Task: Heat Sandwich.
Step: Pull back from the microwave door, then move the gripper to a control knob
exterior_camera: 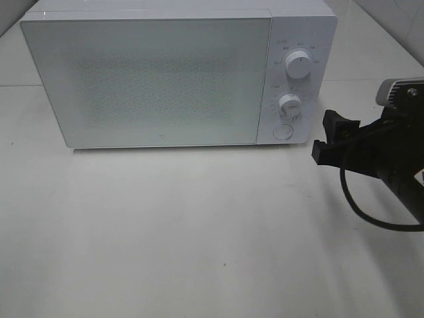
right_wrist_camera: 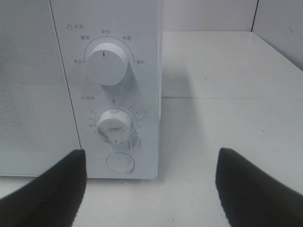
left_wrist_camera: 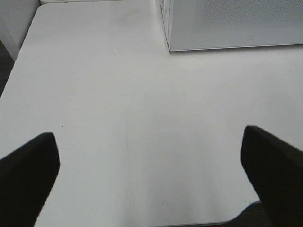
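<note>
The sandwich is out of view. The white microwave [exterior_camera: 146, 79] stands at the back of the table with its door shut; what is inside is hidden. My right gripper [exterior_camera: 324, 138] is open and empty, just right of the control panel and facing it. In the right wrist view its fingers [right_wrist_camera: 47, 194] frame the lower knob [right_wrist_camera: 114, 126] and the round button [right_wrist_camera: 120, 163], a short way off. The upper knob [right_wrist_camera: 107, 61] is above them. My left gripper [left_wrist_camera: 151, 175] is open and empty over bare table, away from the microwave's corner [left_wrist_camera: 236, 23]. It does not show in the exterior view.
The white table [exterior_camera: 199, 232] stretches in front of the microwave. A black cable [exterior_camera: 371, 212] loops from the right arm. The table's front edge [left_wrist_camera: 208, 223] is close to the left gripper. A white wall rises behind at the right [right_wrist_camera: 279, 23].
</note>
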`<state>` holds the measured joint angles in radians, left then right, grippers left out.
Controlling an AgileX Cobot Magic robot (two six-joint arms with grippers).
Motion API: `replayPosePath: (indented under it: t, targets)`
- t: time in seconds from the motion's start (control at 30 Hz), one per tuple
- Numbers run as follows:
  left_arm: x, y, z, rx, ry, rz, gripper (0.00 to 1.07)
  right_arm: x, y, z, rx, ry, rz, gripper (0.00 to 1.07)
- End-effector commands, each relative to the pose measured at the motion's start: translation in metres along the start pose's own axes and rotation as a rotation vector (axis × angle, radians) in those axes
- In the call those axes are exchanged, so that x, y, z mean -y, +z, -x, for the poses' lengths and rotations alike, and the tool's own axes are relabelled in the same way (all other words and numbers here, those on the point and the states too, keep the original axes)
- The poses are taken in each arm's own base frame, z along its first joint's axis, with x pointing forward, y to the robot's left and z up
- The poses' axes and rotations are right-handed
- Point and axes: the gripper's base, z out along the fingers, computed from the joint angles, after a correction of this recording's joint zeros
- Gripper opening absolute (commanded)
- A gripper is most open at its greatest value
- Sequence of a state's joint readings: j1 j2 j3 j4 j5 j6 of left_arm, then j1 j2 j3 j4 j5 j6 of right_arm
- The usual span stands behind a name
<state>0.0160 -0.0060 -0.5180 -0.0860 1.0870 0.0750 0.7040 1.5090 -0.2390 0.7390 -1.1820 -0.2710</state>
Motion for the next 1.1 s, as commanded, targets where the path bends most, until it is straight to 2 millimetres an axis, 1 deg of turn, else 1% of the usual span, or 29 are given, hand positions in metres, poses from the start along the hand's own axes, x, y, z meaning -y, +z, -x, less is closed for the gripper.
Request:
replayPosePath:
  t: [0.03, 0.1, 0.13, 0.17, 0.27, 0.33, 0.63, 0.77, 0.83, 0.87, 1.0, 1.07, 1.1]
  targets:
    - [0.001, -0.002, 0.0, 0.03, -0.006, -0.005, 1.0, -0.012, 0.002, 0.0, 0.01, -0.016, -0.001, 0.74]
    - [0.001, -0.002, 0.0, 0.03, -0.006, -0.005, 1.0, -0.019, 0.005, -0.002, 0.001, -0.023, 0.005, 0.74]
    - [0.001, -0.002, 0.0, 0.03, -0.006, -0.005, 1.0, -0.026, 0.006, -0.003, -0.004, -0.022, 0.013, 0.74]
    - [0.001, -0.002, 0.0, 0.03, -0.006, -0.005, 1.0, -0.026, 0.006, -0.003, -0.004, -0.022, 0.013, 0.74]
    - [0.001, -0.002, 0.0, 0.03, -0.006, -0.005, 1.0, -0.037, 0.009, -0.006, -0.014, -0.022, 0.024, 0.74]
    - [0.001, -0.002, 0.0, 0.03, -0.006, -0.005, 1.0, -0.039, 0.009, -0.007, -0.017, -0.023, 0.026, 0.74]
    - [0.001, -0.002, 0.0, 0.03, -0.006, -0.005, 1.0, -0.039, 0.009, -0.008, -0.026, -0.035, 0.019, 0.74]
    - [0.001, -0.002, 0.0, 0.03, -0.006, -0.005, 1.0, -0.039, 0.012, -0.012, -0.031, -0.05, 0.007, 0.74]
    - [0.001, -0.002, 0.0, 0.03, -0.006, -0.005, 1.0, -0.038, 0.017, -0.016, -0.043, -0.06, -0.006, 0.74]
    - [0.001, -0.002, 0.0, 0.03, -0.006, -0.005, 1.0, -0.039, 0.024, -0.019, -0.058, -0.056, -0.02, 0.74]
    - [0.001, -0.002, 0.0, 0.03, -0.006, -0.005, 1.0, -0.04, 0.031, -0.02, -0.061, -0.035, -0.034, 0.74]
    - [0.001, -0.002, 0.0, 0.03, -0.006, -0.005, 1.0, -0.04, 0.04, -0.019, -0.052, -0.038, -0.032, 0.74]
    - [0.001, -0.002, 0.0, 0.03, -0.006, -0.005, 1.0, -0.04, 0.04, -0.019, -0.052, -0.038, -0.032, 0.74]
